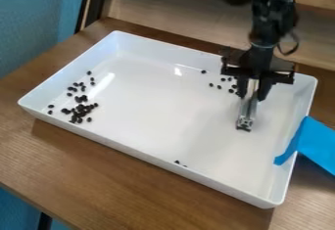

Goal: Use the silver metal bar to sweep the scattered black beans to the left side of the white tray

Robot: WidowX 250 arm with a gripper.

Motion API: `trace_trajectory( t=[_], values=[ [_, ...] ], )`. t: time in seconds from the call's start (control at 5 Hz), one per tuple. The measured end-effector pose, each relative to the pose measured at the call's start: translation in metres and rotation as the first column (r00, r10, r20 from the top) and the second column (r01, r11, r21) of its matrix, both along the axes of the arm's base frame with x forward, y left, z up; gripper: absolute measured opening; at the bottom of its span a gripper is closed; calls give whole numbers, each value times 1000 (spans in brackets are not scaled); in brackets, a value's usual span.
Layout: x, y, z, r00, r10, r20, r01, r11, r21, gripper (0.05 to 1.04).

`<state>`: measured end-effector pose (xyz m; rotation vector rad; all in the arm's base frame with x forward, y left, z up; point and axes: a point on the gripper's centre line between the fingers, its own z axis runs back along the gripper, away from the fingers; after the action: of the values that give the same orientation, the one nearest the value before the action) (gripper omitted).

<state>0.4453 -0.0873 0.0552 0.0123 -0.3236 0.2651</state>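
The black gripper (pixel 253 95) hangs down over the right part of a white rectangular tray (pixel 163 106). Its fingers are shut on a narrow silver tool (pixel 247 110), which slants down to a blocky lower end close to the tray floor. Several small dark beans lie just left of the gripper, near the tray's back wall. A denser cluster of dark beans (pixel 80 109) is at the tray's left end, with others scattered above it. A couple more dark bits (pixel 177 162) sit by the front wall.
Blue tape (pixel 317 146) runs over the tray's right rim onto the brown wooden table (pixel 131 185). The tray's raised walls surround the beans. Behind the tray stands a wooden panel (pixel 170 16), with a blue surface (pixel 33 23) at the left.
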Motion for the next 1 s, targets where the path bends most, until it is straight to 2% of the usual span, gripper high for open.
trace_trajectory(
  t=[0.4, 1.0],
  values=[
    [4, 15, -4, 1000, 19, 22, -19, 1000, -10, 348],
    [5, 55, -4, 1000, 7, -12, -8, 999, -51, 348]
  ],
)
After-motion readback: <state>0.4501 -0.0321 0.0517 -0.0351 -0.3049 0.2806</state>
